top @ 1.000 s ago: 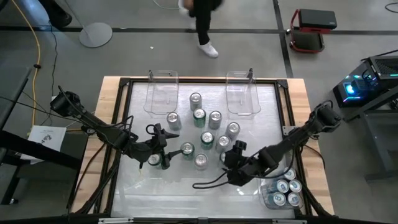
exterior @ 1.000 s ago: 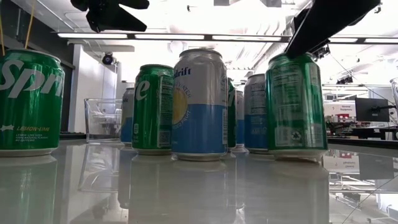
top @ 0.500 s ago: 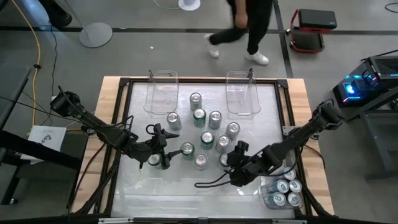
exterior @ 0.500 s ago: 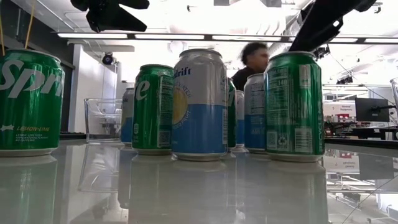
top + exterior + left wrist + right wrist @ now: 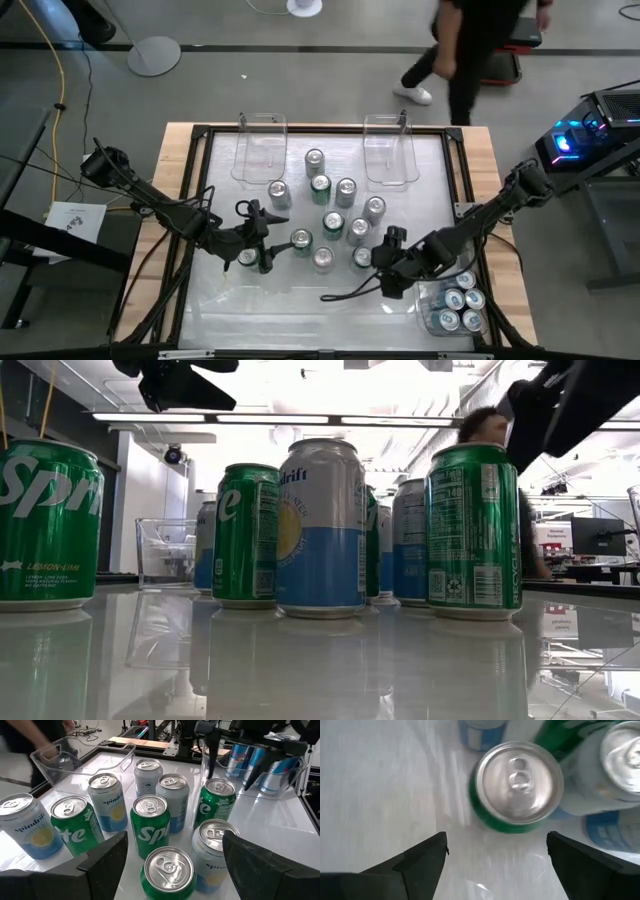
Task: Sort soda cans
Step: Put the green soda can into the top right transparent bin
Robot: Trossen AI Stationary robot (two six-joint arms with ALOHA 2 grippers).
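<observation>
About a dozen soda cans (image 5: 332, 222) stand upright in a loose cluster mid-table, green, blue-and-silver and plain silver. My left gripper (image 5: 270, 240) hovers open at the cluster's left; in its wrist view a green can (image 5: 167, 872) stands between the spread fingers (image 5: 105, 857), untouched. Another green can (image 5: 247, 258) stands under that wrist. My right gripper (image 5: 496, 840) is open at the cluster's near right, just right of a green can (image 5: 517, 785), which stands free on its base (image 5: 362, 257).
Two clear bins (image 5: 260, 150) (image 5: 390, 150) sit at the far edge. A third clear bin (image 5: 452, 305) at the near right corner holds several blue cans. A dark cable (image 5: 345, 293) trails on the table near my right gripper. A person (image 5: 470, 60) walks beyond the far edge.
My right gripper has drawn back toward the table's right edge, off the green can it stood over; that can now shows uncovered and upright. The person beyond the table has walked from left to right.
</observation>
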